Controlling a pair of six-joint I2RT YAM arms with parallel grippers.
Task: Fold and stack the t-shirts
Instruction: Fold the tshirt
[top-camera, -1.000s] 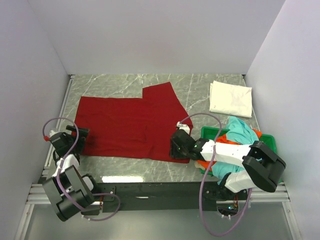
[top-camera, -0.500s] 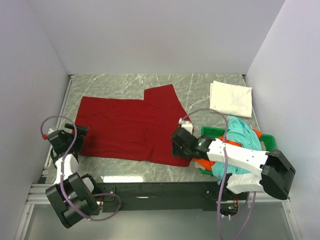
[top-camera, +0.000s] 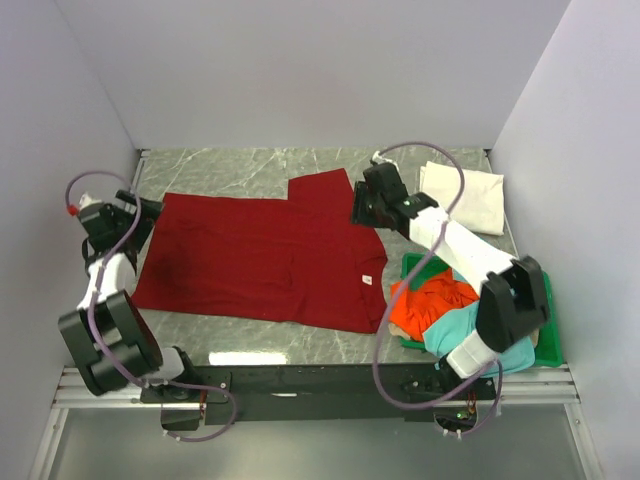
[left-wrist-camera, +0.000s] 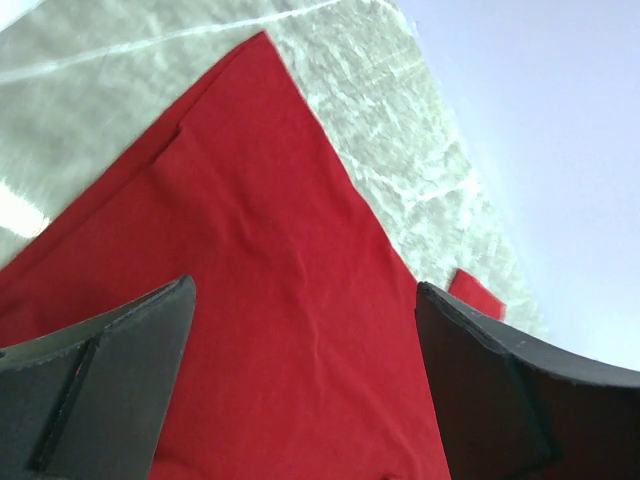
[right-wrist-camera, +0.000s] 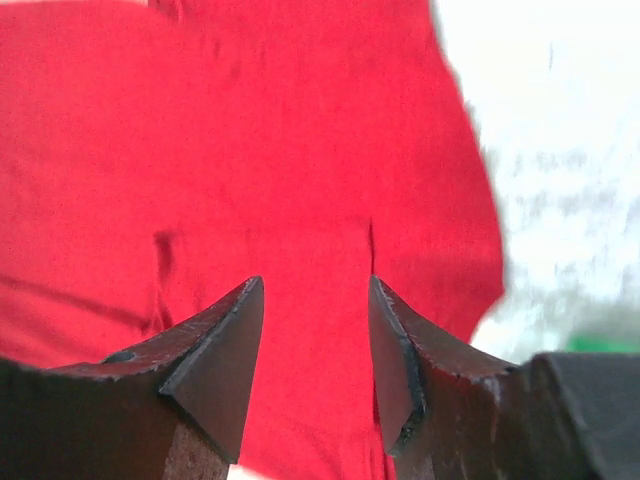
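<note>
Folding the dark red t-shirt (top-camera: 265, 255) looks to be the step in hand: it lies spread on the tabletop (top-camera: 230, 170), with the left gripper (top-camera: 140, 212) over its far left corner and the right gripper (top-camera: 358, 208) over its far right sleeve, both open and holding nothing. Next, each would need to drop, pinch its edge, and carry it evenly toward the near hem. The white t-shirt (top-camera: 462, 197) lies folded at the far right, while the orange (top-camera: 432, 300) and teal (top-camera: 470, 325) ones wait in the green tray (top-camera: 418, 264).

Between the black jaws of the left gripper (left-wrist-camera: 302, 288), the t-shirt (left-wrist-camera: 250, 230) was plain dark red; beyond them, the table (left-wrist-camera: 390, 140) white-veined grey.
</note>
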